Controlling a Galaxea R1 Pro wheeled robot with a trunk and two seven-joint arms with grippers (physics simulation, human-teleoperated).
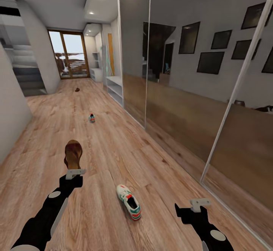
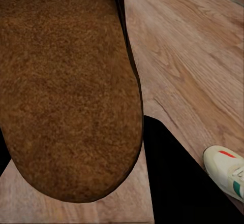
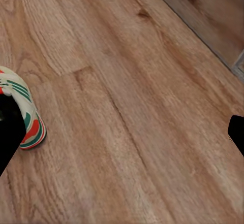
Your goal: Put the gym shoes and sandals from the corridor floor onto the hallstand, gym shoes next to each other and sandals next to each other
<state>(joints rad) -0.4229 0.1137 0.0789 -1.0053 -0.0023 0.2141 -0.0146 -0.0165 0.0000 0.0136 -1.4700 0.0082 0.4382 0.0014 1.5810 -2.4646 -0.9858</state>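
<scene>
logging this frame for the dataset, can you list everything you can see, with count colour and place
sandal in the pincer: 1, brown, at the left pincer's tip, above the floor
far sandal: 1, dark brown, far down the corridor floor
near gym shoe: 1, white with green and red, on the floor between the arms
far gym shoe: 1, white, green and red, mid-corridor floor
corridor floor: 1, light brown wood planks
white rack: 1, white, by the right wall further on
mirrored wall panels: several, along the right side
glass door: 1, wood-framed, corridor end
left pincer: 1, black and grey, on the sandal
right pincer: 1, black and grey, empty, above bare floor
</scene>
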